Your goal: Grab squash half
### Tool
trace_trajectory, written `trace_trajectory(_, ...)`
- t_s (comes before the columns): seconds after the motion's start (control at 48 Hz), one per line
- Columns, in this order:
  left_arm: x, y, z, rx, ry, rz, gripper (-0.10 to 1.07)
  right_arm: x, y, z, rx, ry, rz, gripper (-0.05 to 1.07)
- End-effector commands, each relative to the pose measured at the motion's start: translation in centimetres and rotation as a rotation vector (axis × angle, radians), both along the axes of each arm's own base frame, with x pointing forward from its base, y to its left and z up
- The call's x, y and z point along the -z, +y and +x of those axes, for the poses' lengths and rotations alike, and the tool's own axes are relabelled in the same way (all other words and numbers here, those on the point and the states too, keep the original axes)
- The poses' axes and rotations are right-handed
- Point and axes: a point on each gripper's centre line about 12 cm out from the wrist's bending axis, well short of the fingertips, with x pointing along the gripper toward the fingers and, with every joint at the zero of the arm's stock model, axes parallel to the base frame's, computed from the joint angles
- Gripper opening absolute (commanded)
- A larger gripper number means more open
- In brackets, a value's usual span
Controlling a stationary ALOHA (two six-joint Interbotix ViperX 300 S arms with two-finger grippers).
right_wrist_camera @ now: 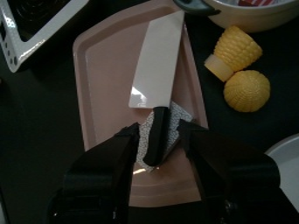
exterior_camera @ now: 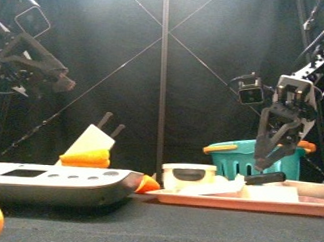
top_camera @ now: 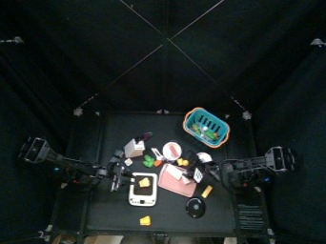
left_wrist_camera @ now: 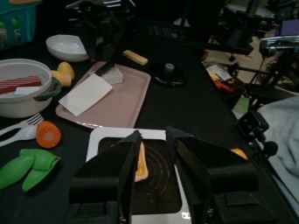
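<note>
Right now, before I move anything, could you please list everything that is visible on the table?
pink board: 1, pink, table middle
knife: 1, white blade, black handle, on the board
squash half: 1, pale yellow, beside the board
ridged chunk: 1, yellow, next to the squash half
basket: 1, teal, far right
flat device: 1, white-rimmed, left of the board
peppers: 2, green, near the device
left hand: black, open over the device
right hand: black, open astride the knife handle
</note>
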Motion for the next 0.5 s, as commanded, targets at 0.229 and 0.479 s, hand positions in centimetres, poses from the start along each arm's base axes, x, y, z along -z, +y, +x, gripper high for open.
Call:
trace_trajectory(0.229, -0.3, 0.0, 0.2, -0.003, -0.012, 0.001, 0.72, -4.0, 0.6, 3.4, -0.111, -0.126, -0.11, 0.79)
trace_trajectory(0.479, -0.1, 0.1, 0.1, -0.004, -0.008, 0.001, 0.72, -6.7, 5.0, 7.2, -0.271, -0.245, -0.212, 0.79)
